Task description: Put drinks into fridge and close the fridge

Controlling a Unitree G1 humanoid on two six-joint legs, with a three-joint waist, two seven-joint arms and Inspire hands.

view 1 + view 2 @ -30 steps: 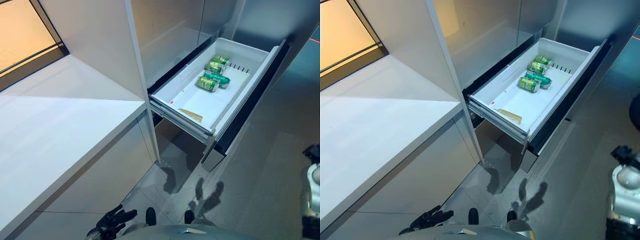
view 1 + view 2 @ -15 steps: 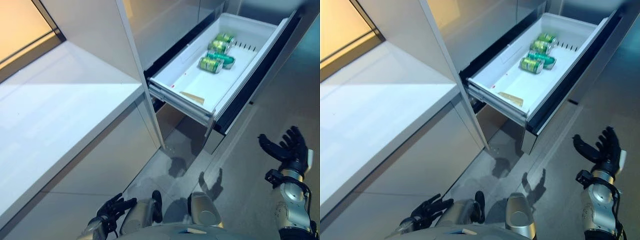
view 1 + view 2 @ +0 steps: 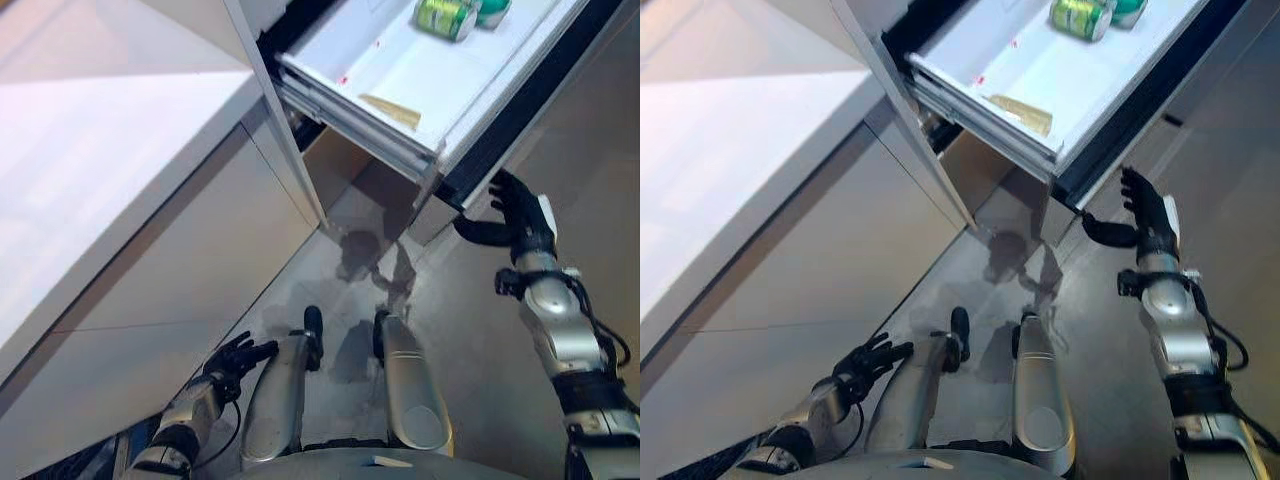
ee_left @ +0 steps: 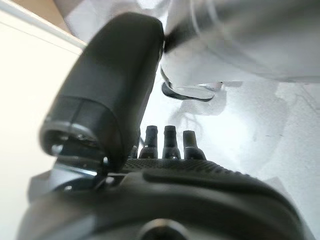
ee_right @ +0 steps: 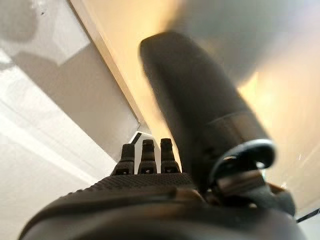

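The white fridge drawer [image 3: 420, 85] stands pulled out at the top of the eye views. Green cans [image 3: 447, 17] lie in it at the far end, partly cut off by the view's edge. The drawer's dark front panel [image 3: 520, 110] faces right. My right hand [image 3: 517, 215] is raised with straight, spread fingers just in front of the lower end of that dark panel, empty; it also shows in the right eye view [image 3: 1143, 215]. My left hand [image 3: 232, 362] hangs low beside my body with relaxed fingers, empty.
A white counter [image 3: 90, 130] runs along the left, with its flat cabinet front [image 3: 170, 290] below. A tan card [image 3: 392, 110] lies on the drawer's floor near its front. Grey floor [image 3: 470, 330] lies below the drawer.
The camera has tilted down, so the drawer has shifted up in the views. My right hand has come down and moved in close to the drawer's dark front. The left hand stays low.
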